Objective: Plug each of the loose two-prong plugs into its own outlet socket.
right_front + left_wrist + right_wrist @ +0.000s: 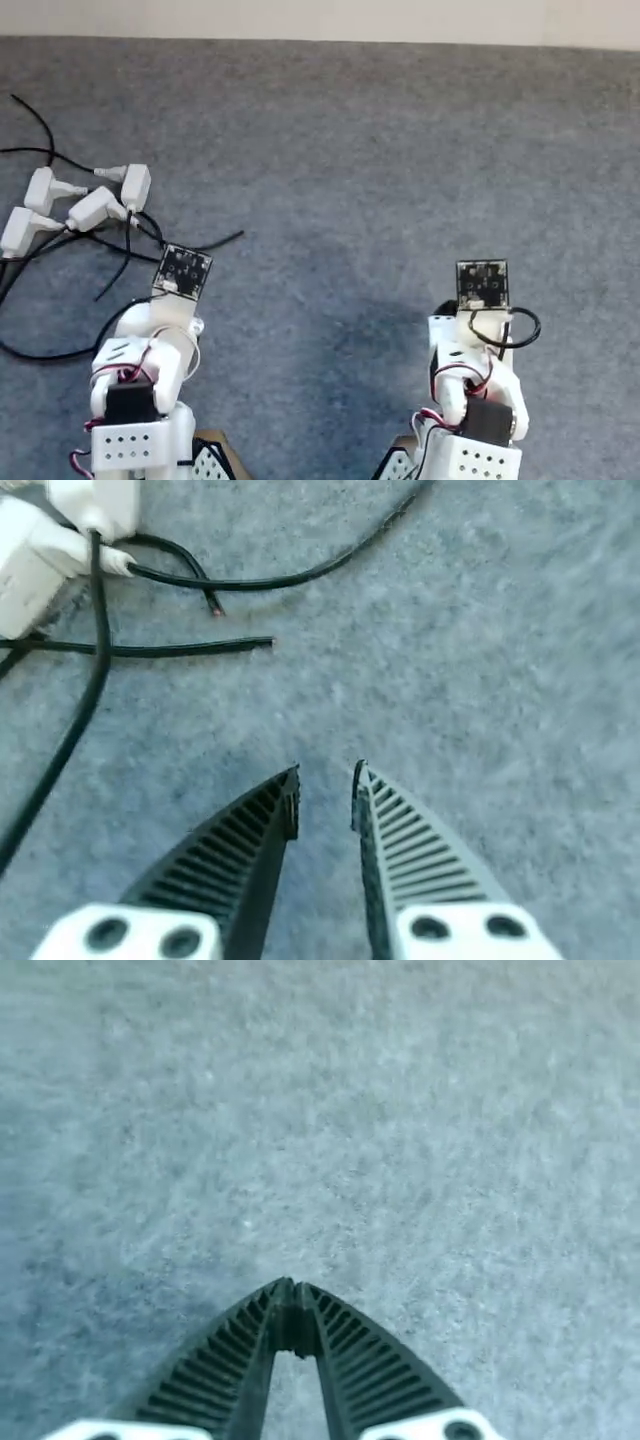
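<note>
"Plugs (95, 208), where are they?"

"At the far left of the table (350, 150), ahead of my left arm (150, 350). I count four white pieces there, close together in a small cluster, each with a short nub at one end. The nubs look like plugs, each pushed into a socket."

"And the black lines all around them?"

"Cords (40, 250). They run out from the white pieces, cross one another and trail off the left edge of the table. From my left wrist I see two of the white pieces (40, 560) with a cord lying across them, and two loose cord ends (245, 643) on the grey surface just beside them, their tips bare."

"What are your left fingers doing?"

"My left fingers (290, 795) are spread a little, with a narrow gap between the tips and nothing in it. They point at bare grey table, near the loose cord ends but apart from them."

"And the other side?"

"My right fingers (293, 1310) are pressed together tip to tip, with nothing between them. They hang over plain grey table. My right arm (470, 370) sits at the near edge, well apart from the white pieces and the cords."

"Are either set of fingers touching the table?"

"I cannot tell."
</note>
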Robot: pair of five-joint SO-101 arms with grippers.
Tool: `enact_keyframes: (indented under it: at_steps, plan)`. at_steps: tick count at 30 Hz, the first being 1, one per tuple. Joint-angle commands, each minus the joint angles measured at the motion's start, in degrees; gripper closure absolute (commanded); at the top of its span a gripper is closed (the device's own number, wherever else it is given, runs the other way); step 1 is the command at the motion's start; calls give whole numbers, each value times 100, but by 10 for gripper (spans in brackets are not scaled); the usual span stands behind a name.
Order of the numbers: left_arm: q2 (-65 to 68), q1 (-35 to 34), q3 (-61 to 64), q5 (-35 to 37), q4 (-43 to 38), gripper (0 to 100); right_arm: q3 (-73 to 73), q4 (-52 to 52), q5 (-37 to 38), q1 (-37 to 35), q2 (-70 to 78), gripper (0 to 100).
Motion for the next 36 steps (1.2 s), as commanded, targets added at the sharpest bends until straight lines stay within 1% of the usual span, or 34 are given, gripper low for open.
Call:
enact_keyframes:
  at_steps: [1, 5, 11, 36]
  plan:
    - [-101, 31, 110, 26, 360, 899, 884, 215, 0, 75, -40, 994]
    - [-145, 31, 110, 18, 844, 899, 884, 681, 0, 66, -40, 994]
    - [-136, 31, 110, 26, 914, 899, 884, 1305, 0, 66, -40, 994]
    - [-101, 31, 110, 26, 923, 899, 884, 1297, 0, 66, -40, 994]
